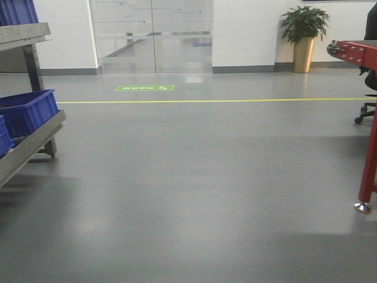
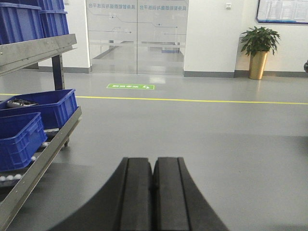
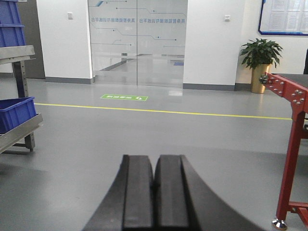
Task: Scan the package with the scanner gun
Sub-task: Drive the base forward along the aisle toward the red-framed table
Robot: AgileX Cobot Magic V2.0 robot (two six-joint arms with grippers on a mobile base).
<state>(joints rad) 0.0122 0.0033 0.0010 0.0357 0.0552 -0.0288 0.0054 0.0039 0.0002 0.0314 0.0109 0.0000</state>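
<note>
Grey floor (image 1: pixel 188 177), blue bins (image 2: pixel 19 139) at left | left jaws, right jaws clenched, empty | package, scanner gun unseen; scanning not begun.

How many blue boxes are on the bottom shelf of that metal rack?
2. The near blue box sits closest to the left wrist camera, and the far blue box stands right behind it. More may be hidden beyond the picture's left edge.
</note>
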